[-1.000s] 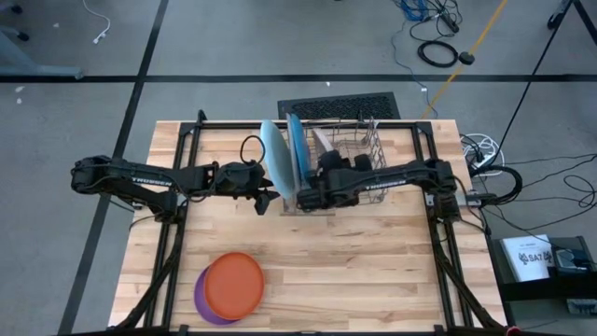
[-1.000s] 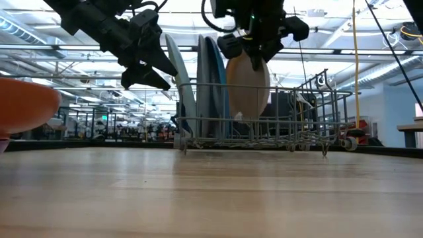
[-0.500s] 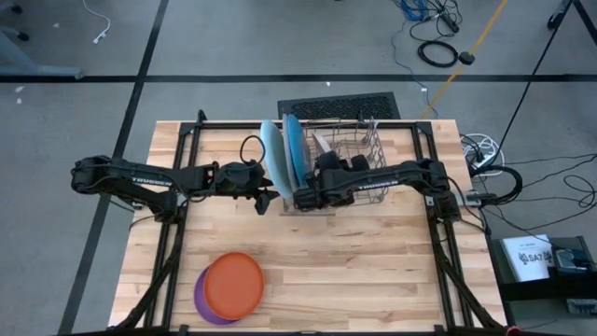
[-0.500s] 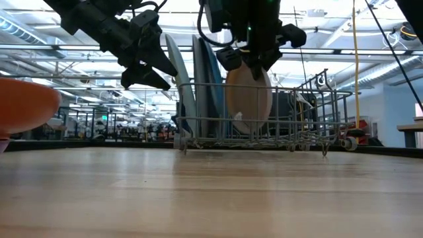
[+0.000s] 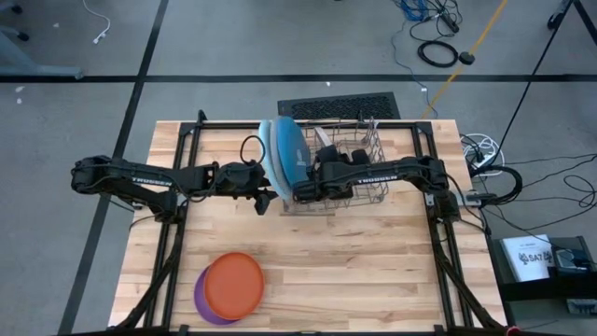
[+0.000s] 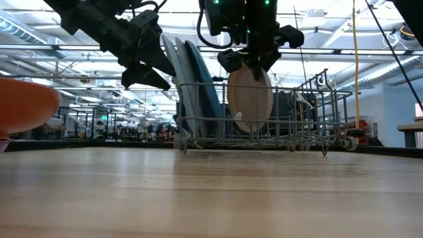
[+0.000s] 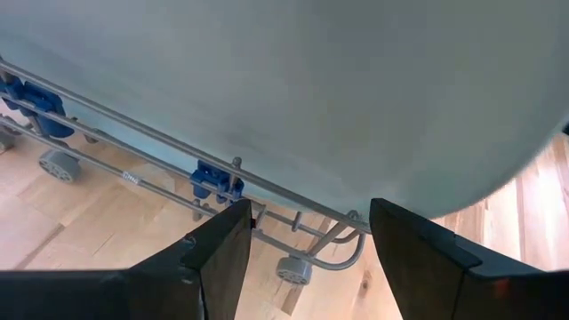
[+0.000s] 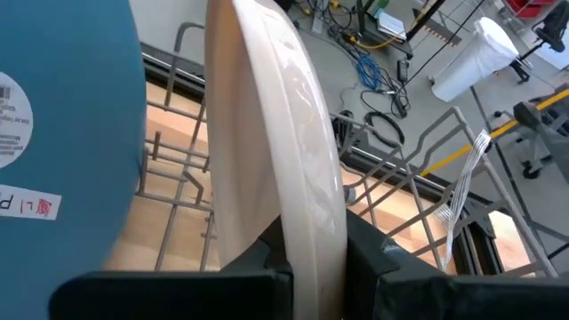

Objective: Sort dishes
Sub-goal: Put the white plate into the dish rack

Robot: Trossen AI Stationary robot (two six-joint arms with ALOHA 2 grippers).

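A grey wire dish rack [image 5: 350, 177] stands at the table's far middle. A pale grey plate [image 5: 270, 154], a grey plate and a darker blue plate [image 5: 291, 149] stand on edge in its left end, leaning toward the table's left. My right gripper [image 6: 254, 61] is shut on an off-white plate [image 6: 250, 99] that stands on edge inside the rack. My left gripper [image 6: 151, 71] is open and empty just left of the rack, facing the pale grey plate [image 7: 293, 80]. An orange plate [image 5: 233, 285] lies on a purple plate [image 5: 200, 301] at the near left. My right gripper pinches the off-white plate's upper rim [image 8: 313, 233] between its two fingers. The fingers come from above and lie across the rim. The plate hangs upright on edge, its lower part [image 6: 248, 124] down between the rack's wires; whether it rests on the rack, I cannot tell.
The darker blue plate [image 8: 62, 133] stands close beside the off-white one. The rack's right half [image 6: 310, 112] holds a wire basket. Bare wooden tabletop [image 5: 373, 271] lies near and right of the rack. Black frame rails [image 5: 173, 252] run along both table sides.
My right gripper has gone down and a little toward the table's left, lowering the off-white plate deeper into the rack. The darker blue plate and the grey one beside it at the rack's left end have tipped from upright to leaning toward the table's left.
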